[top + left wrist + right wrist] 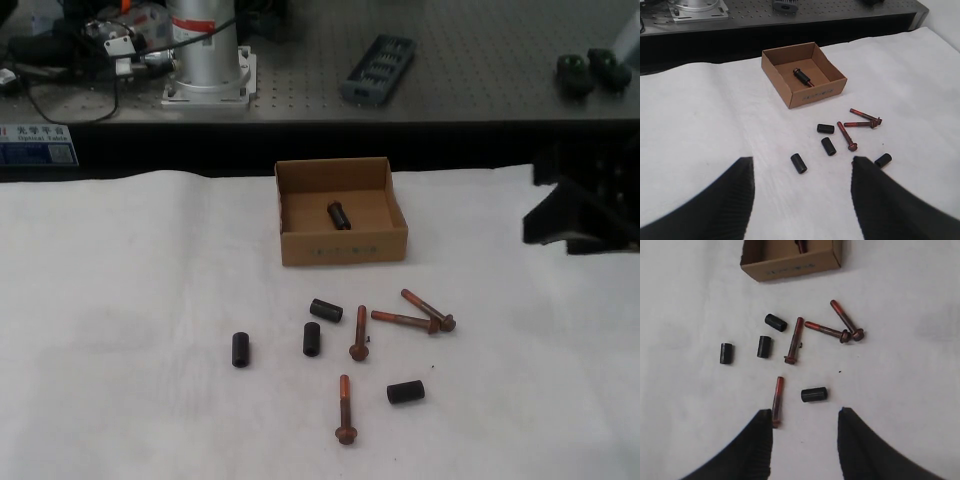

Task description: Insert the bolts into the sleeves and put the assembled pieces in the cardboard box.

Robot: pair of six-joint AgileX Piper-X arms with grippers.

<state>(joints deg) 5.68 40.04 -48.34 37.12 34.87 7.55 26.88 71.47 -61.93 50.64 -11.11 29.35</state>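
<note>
Well, my left end effector (pixel 802 170) and right end effector (pixel 804 412) both gape open over the white cloth surface (pixel 120 330); four stubby black sleeves (pixel 405 391) and four coppery flanged bolts (pixel 346 408) lie scattered toward its near edge; the cardboard box (pixel 343 247) behind them holds one assembled piece (pixel 339 214).

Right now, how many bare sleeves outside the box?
4, all on the white cloth: leftmost sleeve, middle sleeve, one just behind it, one nearest the camera. The cardboard box holds an assembled piece.
</note>
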